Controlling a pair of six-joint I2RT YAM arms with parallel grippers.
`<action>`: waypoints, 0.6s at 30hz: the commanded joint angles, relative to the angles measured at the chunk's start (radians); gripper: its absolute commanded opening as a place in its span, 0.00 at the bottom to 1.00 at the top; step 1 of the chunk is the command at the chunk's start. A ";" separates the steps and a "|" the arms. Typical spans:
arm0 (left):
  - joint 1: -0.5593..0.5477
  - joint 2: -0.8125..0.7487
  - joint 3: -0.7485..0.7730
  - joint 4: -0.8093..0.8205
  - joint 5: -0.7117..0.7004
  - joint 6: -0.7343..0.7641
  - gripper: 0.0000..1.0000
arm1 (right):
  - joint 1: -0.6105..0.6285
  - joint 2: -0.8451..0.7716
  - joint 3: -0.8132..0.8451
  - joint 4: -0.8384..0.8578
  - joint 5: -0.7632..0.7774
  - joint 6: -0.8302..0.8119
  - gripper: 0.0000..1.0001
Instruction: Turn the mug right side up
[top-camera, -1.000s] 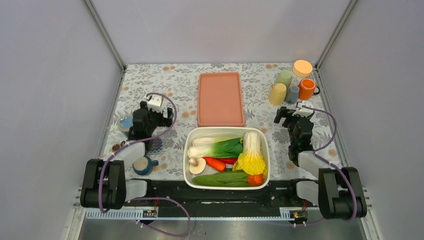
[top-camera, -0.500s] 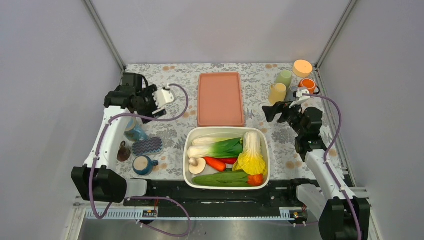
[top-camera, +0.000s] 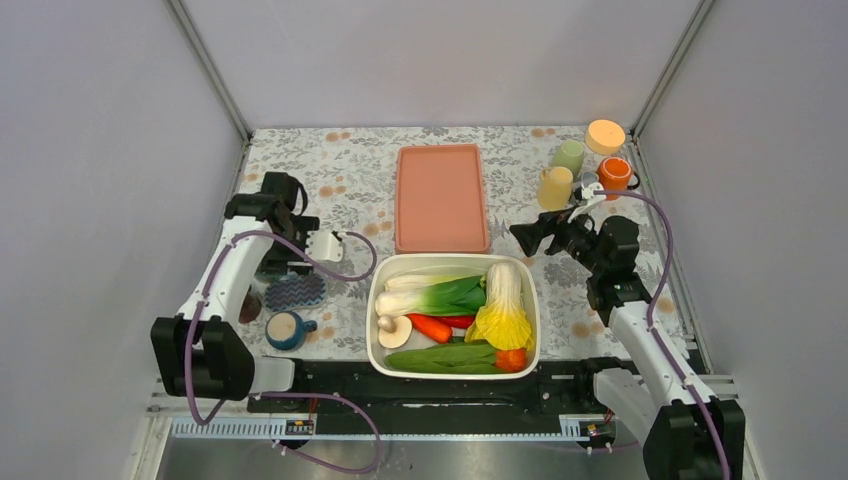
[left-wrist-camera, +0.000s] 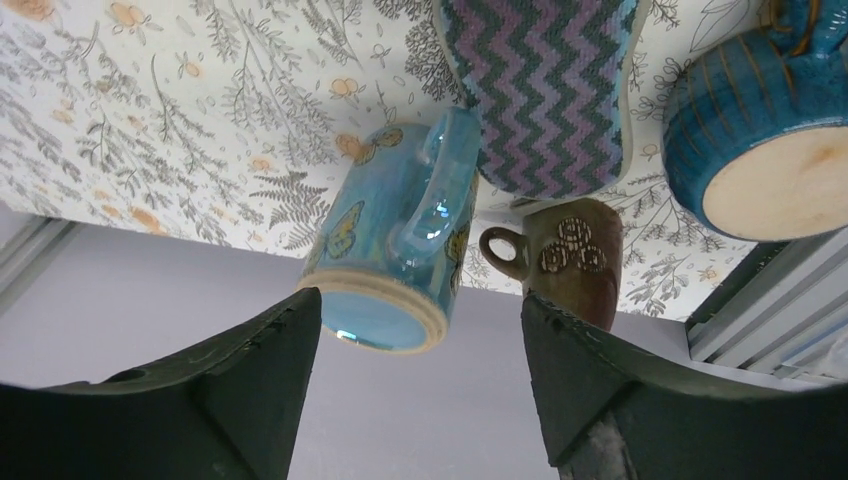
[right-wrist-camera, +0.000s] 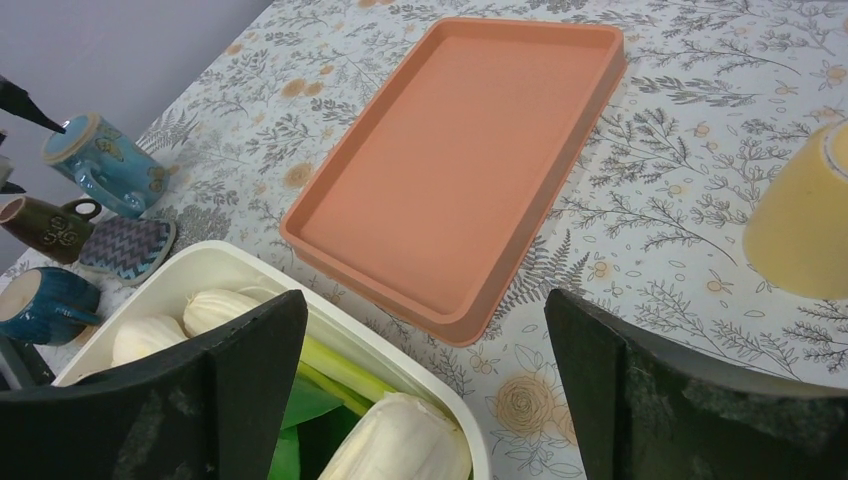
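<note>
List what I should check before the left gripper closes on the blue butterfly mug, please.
1. Butterfly mug upside down, base facing the left gripper: ok.
2. Left jaws open: ok.
3. Mug centred in the gap: not ok, it appears close to one finger.
4. Fingers touching the mug: cannot tell.
5. Room around the mug: not ok, the zigzag sponge lies close beside its handle and the brown mug stands near.
6. Right gripper open and far away, near the pink tray: ok.
</note>
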 joint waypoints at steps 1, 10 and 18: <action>-0.017 0.016 -0.087 0.125 -0.017 0.078 0.78 | 0.020 -0.021 -0.021 0.072 -0.025 0.013 0.99; -0.019 0.139 -0.155 0.250 -0.145 0.083 0.77 | 0.027 -0.021 -0.037 0.089 -0.021 0.025 0.99; -0.020 0.173 -0.228 0.389 -0.203 0.123 0.53 | 0.026 -0.023 -0.039 0.098 -0.033 0.028 0.99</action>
